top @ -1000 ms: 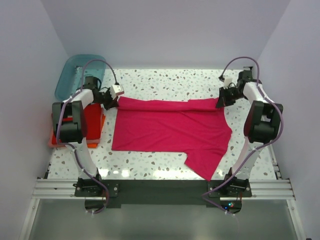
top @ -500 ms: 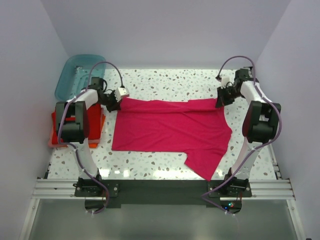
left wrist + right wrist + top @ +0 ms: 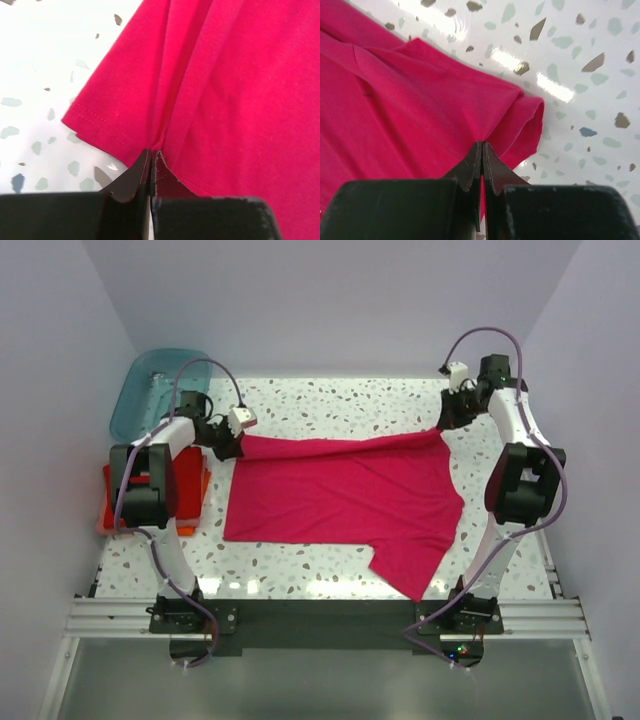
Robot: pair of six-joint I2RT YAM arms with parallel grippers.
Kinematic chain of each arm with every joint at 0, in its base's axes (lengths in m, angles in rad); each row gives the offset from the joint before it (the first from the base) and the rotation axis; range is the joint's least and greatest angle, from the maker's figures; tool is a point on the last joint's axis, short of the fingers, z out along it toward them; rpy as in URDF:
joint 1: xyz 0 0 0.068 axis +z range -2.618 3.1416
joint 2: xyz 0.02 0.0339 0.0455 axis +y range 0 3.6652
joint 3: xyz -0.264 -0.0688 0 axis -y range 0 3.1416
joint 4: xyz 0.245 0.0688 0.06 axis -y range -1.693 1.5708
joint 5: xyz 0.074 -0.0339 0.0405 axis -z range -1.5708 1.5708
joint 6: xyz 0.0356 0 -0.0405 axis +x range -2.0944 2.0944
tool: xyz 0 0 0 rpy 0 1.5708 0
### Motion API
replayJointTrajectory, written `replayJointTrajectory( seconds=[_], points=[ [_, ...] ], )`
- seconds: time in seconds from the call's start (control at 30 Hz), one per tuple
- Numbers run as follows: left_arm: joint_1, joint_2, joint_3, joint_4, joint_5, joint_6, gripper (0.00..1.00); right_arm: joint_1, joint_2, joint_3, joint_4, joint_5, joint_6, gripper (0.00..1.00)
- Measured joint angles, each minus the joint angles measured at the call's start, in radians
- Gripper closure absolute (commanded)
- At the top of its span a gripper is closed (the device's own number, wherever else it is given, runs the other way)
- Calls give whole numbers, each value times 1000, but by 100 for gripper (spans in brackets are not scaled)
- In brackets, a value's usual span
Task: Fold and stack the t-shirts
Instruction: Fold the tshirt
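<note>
Lying across a white speckled tabletop (image 3: 340, 400), the magenta-pink t-shirt (image 3: 330, 495) is spread flat near the middle, its far edge drawn between the two arms and one sleeve pointing toward the metal rail (image 3: 320, 612) at the near edge. Plain pale walls (image 3: 330, 300) close the table in on three sides, and light glares off the surface along its far and near edges. A translucent teal tub (image 3: 140, 390) sits in the far left corner, crossed by the left arm's cable. The left gripper (image 3: 228, 445) pinches the shirt's far left corner, jaws closed on a gathered fold just in from the stitched hem. The right gripper (image 3: 443, 427) is clamped the same way on the far right corner, where the cloth bunches into a rolled lip. At the table's left edge a folded red t-shirt (image 3: 188, 490) lies on an orange t-shirt (image 3: 107, 523), both largely hidden behind the left arm, so their outlines cannot be made out. In both wrist views the jaw tips sink into the cloth, and how much fabric lies between them cannot be told.
</note>
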State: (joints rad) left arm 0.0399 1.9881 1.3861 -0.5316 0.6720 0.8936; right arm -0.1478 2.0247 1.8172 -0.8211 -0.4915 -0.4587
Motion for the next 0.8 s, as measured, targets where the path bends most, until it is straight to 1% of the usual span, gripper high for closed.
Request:
replayJointTrajectory(
  seconds=[0.3, 0.37, 0.4, 0.43, 0.47, 0.5, 0.57, 0.63, 0.67, 0.73, 0.8],
  points=[
    [-6, -12, -91, -3, -11, -14, 99, -3, 23, -127, -6, 21, -48, 100],
    [-8, -12, -92, -1, -23, -17, 89, -4, 23, -141, -6, 23, -55, 100],
    [-8, -12, -92, -1, -27, -18, 79, -4, 23, -145, -7, 24, -59, 100],
    [-8, -12, -92, -1, -29, -19, 75, -3, 23, -148, -10, 26, -62, 85],
    [-8, -12, -92, -4, -29, -19, 68, -3, 23, -148, -18, 26, -66, 82],
    [-8, -12, -87, -12, -29, -17, 66, -3, 23, -148, -30, 29, -74, 80],
    [-7, -12, -70, -30, -26, -18, 61, -4, 24, -147, -60, 31, -94, 70],
    [-6, -11, -35, -59, -13, -16, 58, -4, 32, -132, -110, 45, -115, 53],
    [-5, -11, -15, -71, -1, -16, 55, -3, 38, -120, -134, 57, -125, 52],
    [-6, -12, 26, -77, 27, -25, 55, -4, 50, -80, -182, 72, -144, 52],
    [-13, -12, 61, -61, 47, -65, 54, -4, 57, -42, -201, 79, -138, 52]
  ],
)
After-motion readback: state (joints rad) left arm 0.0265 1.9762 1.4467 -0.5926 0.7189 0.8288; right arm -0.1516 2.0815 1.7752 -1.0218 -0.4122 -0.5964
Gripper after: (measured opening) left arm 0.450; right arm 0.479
